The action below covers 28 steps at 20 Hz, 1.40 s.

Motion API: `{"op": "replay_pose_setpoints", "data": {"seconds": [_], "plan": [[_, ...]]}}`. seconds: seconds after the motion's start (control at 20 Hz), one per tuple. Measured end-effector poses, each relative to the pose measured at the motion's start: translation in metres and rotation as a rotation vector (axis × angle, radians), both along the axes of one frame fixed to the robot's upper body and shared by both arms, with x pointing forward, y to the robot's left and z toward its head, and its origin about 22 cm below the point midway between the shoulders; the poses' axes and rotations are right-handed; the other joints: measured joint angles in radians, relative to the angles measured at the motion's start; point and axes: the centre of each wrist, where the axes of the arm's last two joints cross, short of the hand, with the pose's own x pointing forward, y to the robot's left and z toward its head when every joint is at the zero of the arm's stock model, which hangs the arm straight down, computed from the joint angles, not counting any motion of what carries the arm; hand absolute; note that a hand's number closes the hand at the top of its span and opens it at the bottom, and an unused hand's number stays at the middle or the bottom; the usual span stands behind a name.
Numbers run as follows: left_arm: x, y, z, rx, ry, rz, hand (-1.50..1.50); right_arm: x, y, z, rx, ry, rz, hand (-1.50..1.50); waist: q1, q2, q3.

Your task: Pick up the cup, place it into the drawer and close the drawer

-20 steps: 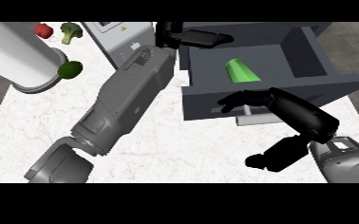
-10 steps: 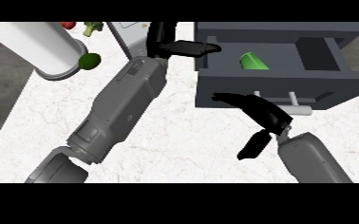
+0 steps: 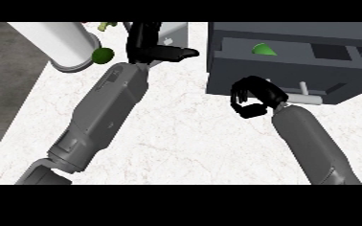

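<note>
The green cup lies inside the dark grey drawer, near its front wall, with nothing touching it. My right hand is up against the left part of the drawer's front, fingers curled and holding nothing. The drawer's light grey handle sticks out just to the right of that hand. My left hand is at the upper middle, left of the drawer, fingers stretched out to the right and empty.
A large white cylinder stands at the upper left with a green ball beside it. A light grey appliance sits behind my left hand. The marble counter drops off to dark floor at the left.
My right hand rose from the counter to the drawer's front and curled its fingers. The drawer shows less of its inside than before. The left hand moved left, away from the drawer.
</note>
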Motion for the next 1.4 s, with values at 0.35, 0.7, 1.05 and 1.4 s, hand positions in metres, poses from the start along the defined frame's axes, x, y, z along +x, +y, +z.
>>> {"op": "replay_pose_setpoints", "data": {"seconds": [0.35, 0.7, 1.05, 1.4], "plan": [[-0.004, 0.021, -0.004, -0.008, 0.002, -0.020, -1.50, 0.038, -0.029, 0.028, 0.095, -0.090, -0.111, 1.50, 0.043, 0.017, 0.007], [-0.009, 0.041, -0.010, 0.001, 0.001, -0.052, -1.50, 0.040, -0.041, 0.027, 0.201, -0.039, -0.126, 1.50, 0.063, 0.013, 0.011], [-0.014, 0.052, -0.017, 0.001, 0.005, -0.084, -1.50, 0.039, -0.054, 0.032, 0.250, 0.021, -0.108, 1.50, 0.079, 0.020, 0.013], [-0.018, 0.058, -0.023, -0.010, 0.010, -0.106, -1.50, 0.037, -0.065, 0.037, 0.302, 0.058, -0.095, 1.50, 0.095, 0.028, 0.020]]}}
